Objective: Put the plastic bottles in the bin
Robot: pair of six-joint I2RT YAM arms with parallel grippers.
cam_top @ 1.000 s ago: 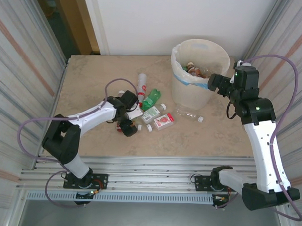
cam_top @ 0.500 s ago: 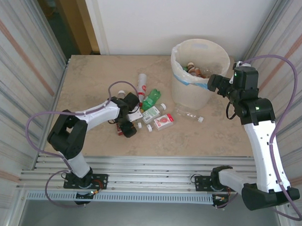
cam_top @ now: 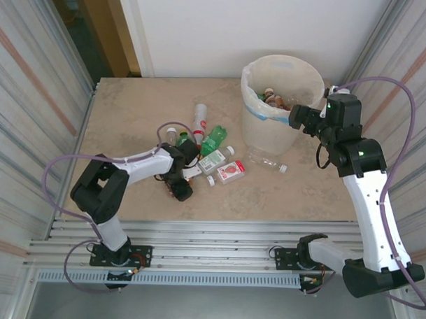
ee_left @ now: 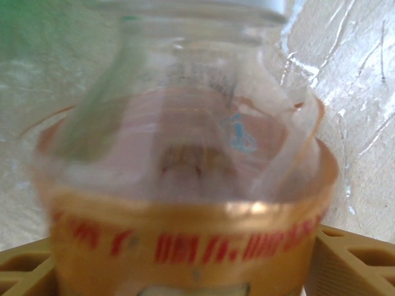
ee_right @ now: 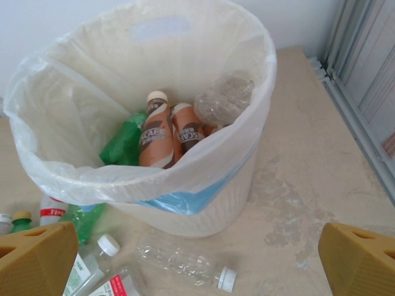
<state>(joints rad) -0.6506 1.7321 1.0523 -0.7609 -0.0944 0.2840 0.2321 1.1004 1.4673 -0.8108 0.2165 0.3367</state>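
Left arm: the left gripper [ee_left: 185,268] is low over the beige, marble-patterned table top [cam_top: 130,114], at the near edge of the loose cluster of small plastic bottles [cam_top: 212,154].

- In the left wrist view, a clear plastic bottle with an orange label band and red lettering [ee_left: 185,154] lies between the yellow-orange fingers [ee_left: 349,262].
- The fingers flank the label band, one on each side. I cannot tell whether they already bear on the bottle or stand just off it.
- The gripper sits at the wide body rather than the neck. Judgement: that gives the pads the broadest, stiffest surface to hold.

Right arm: the right gripper [cam_top: 297,119] hovers beside the rim of the round cream wastebasket lined with a translucent white bag with a blue edge [cam_top: 270,137].

- Its fingers [ee_right: 37,262] are spread wide, with nothing between them.
- Judgement: it is parked clear of the opening so the other arm has room.

Bin contents, from the right wrist view:

- two brown-labelled bottles standing on end [ee_right: 163,132]
- a green bottle [ee_right: 120,145]
- a crumpled clear one [ee_right: 225,98]

Still on the table:

- a clear ribbed bottle with a white cap [ee_right: 185,264], lying just beside the bin's base
- a green bottle [cam_top: 212,140]
- a red-and-white labelled bottle [cam_top: 200,117]
- a few more in the cluster

The task looks partly done — a secure grip on the orange-labelled bottle comes next.
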